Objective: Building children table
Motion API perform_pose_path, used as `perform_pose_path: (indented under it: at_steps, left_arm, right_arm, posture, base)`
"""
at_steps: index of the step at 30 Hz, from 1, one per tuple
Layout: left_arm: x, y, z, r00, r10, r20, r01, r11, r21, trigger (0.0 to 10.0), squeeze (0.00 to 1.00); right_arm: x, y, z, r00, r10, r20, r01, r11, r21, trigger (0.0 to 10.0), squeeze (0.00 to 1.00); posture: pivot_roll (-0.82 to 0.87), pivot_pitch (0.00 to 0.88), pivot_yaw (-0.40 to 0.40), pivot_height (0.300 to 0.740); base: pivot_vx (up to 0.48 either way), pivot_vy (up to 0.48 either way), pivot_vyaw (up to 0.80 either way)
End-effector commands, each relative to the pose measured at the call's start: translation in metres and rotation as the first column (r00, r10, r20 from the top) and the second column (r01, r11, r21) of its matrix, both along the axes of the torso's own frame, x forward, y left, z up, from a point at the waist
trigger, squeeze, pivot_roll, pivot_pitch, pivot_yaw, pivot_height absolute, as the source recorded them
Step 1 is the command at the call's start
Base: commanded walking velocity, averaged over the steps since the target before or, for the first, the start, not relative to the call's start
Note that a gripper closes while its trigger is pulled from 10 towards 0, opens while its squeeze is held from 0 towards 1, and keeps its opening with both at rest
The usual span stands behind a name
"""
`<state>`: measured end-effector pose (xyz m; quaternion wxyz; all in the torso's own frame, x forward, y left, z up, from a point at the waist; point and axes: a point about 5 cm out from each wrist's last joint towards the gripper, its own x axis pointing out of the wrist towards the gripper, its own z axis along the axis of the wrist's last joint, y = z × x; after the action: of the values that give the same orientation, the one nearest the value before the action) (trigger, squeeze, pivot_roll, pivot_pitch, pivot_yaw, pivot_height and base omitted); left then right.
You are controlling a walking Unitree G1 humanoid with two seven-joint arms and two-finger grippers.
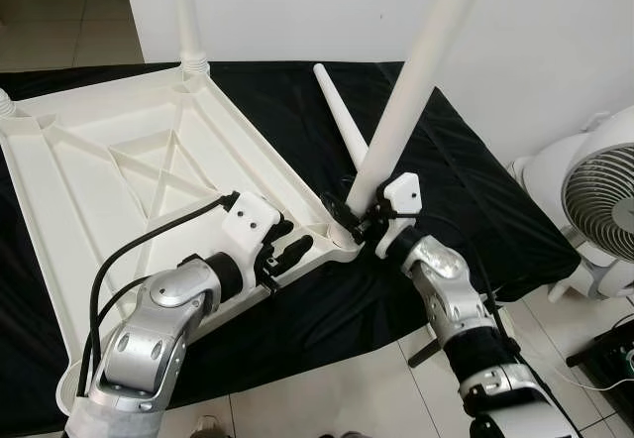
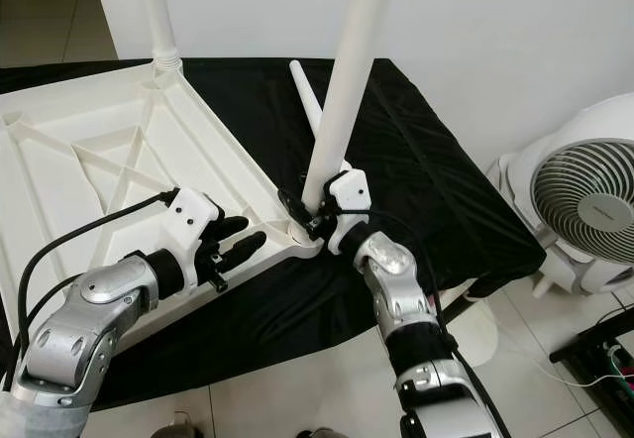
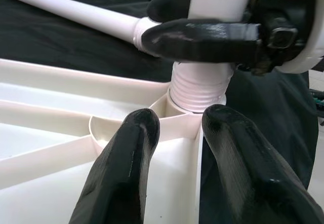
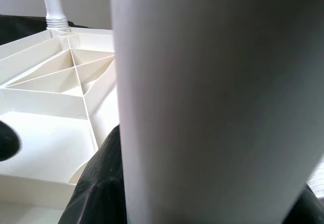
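Gripping white table leg (image 1: 416, 71), right gripper (image 1: 359, 222) clamped near its threaded base, leg tilted at near-right corner socket of upturned white tabletop (image 1: 119, 161). Left gripper (image 1: 287, 245) fingers apart, held above tabletop beside socket. Spare leg (image 1: 342, 126) lies on black cloth (image 1: 475, 200) farther back.

No text, label, brand, number or sign can be read anywhere. The fan (image 2: 582, 210) at the right has a small badge at the middle of its grille, but it is too small and blurred to make out.
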<state>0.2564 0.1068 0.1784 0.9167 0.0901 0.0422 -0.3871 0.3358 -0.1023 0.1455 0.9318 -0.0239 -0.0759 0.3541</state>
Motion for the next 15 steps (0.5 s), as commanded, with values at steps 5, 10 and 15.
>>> perform_pose_path:
  at_steps: [5,10,15]
  left_arm:
    - [0.0031,0.0043,0.0039,0.997,0.078,0.022,-0.078,0.997,0.001,10.0,0.00]
    - [0.0028,0.0044,0.0053,0.997,0.077,0.025,-0.077,0.997,0.000,10.0,0.00]
    - [0.0025,0.0044,0.0059,0.997,0.077,0.025,-0.077,0.997,-0.002,10.0,0.00]
  right_arm:
    - [0.0024,-0.0151,-0.0318,0.978,-0.088,-0.192,0.078,0.995,-0.058,10.0,0.00]
    - [0.0052,-0.0148,-0.0296,0.972,-0.094,-0.216,0.087,0.995,-0.045,10.0,0.00]
    - [0.0073,-0.0151,-0.0303,0.961,-0.099,-0.260,0.099,0.995,-0.015,10.0,0.00]
  posture:
    - [0.14,0.075,-0.094,0.740]
    - [0.14,0.077,-0.096,0.740]
    - [0.14,0.076,-0.097,0.740]
  base:
    - [0.000,0.000,0.00]
    - [0.000,0.000,0.00]
    - [0.000,0.000,0.00]
